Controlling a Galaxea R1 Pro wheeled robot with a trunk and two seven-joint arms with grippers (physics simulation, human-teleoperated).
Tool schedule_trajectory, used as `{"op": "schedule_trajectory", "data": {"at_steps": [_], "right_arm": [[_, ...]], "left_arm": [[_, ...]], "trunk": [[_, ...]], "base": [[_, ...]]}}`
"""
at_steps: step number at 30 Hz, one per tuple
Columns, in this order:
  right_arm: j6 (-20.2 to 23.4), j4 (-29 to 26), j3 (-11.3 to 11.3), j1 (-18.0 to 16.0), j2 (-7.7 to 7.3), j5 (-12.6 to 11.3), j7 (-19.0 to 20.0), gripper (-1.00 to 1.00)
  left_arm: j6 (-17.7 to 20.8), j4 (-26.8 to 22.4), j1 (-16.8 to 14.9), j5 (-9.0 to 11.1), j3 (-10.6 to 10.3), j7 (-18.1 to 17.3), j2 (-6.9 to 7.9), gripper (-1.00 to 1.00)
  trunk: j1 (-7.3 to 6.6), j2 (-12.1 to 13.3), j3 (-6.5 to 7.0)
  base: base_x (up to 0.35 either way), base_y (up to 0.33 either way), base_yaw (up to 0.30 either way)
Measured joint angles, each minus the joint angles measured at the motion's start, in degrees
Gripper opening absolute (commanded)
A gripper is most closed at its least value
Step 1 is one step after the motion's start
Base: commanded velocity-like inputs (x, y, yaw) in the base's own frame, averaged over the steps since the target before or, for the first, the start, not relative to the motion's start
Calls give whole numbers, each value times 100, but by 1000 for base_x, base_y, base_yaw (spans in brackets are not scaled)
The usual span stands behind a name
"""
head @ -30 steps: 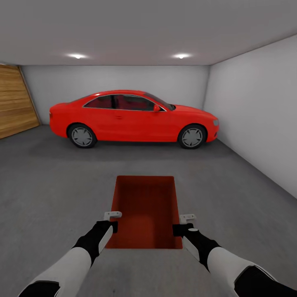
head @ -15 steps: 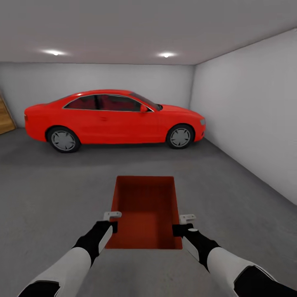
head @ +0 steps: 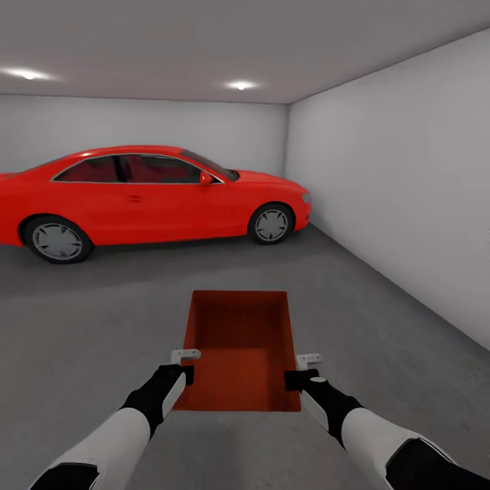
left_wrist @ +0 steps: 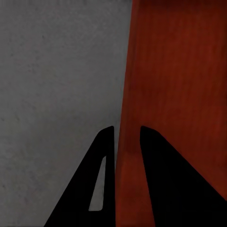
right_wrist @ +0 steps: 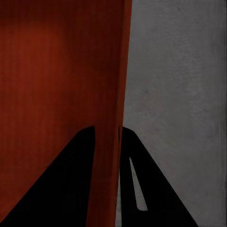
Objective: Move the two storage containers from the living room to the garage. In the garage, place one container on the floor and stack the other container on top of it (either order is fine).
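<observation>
Container (head: 238,350), orange-red, open-topped, one in count, held out ahead of me at lower centre of the head view. My left gripper (head: 185,356) is clamped on its left wall near the near corner; my right gripper (head: 308,360) is clamped on its right wall opposite. Left wrist view: my two dark fingers (left_wrist: 101,179) straddle the thin red wall (left_wrist: 130,118), one inside the box, one outside, pinching it. Right wrist view: same arrangement, fingers (right_wrist: 135,175) either side of the wall (right_wrist: 118,104). Both forearms enter from the bottom corners of the head view, white with black wrists.

Floor (head: 88,327): dark grey, rough, concrete-like, bare around and beyond the box. Whether the container's base touches it, I cannot tell.

Further out, one red car (head: 146,197) stands side-on across the middle left of the frame, nose toward the right, its tail cut by the left edge. Two of its wheels are visible.

Room: pale grey side wall (head: 401,190) runs along the right; pale back wall (head: 156,122) behind the car. Two ceiling lights (head: 239,85) at upper left and upper centre.
</observation>
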Motion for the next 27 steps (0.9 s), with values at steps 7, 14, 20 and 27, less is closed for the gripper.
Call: {"op": "schedule_trajectory", "data": {"at_steps": [7,14,20,27], "right_arm": [[0,27,6,0,9,-6,1,-100],[0,10,3,0,3,-2,1,-100],[0,12,3,0,4,-3,1,-100],[0,17,4,0,6,-4,1,-100]], "left_arm": [[-4,27,0,9,-3,-1,3,-100],[-2,10,0,3,-1,-1,1,-100],[-1,12,0,4,-1,-1,2,-100],[-3,18,0,6,-2,-1,2,-100]], "trunk": [[0,0,-22],[0,0,-42],[0,0,-59],[0,0,-78]], "base": [[322,0,-258],[322,0,-258],[322,0,-258],[322,0,-258]]}}
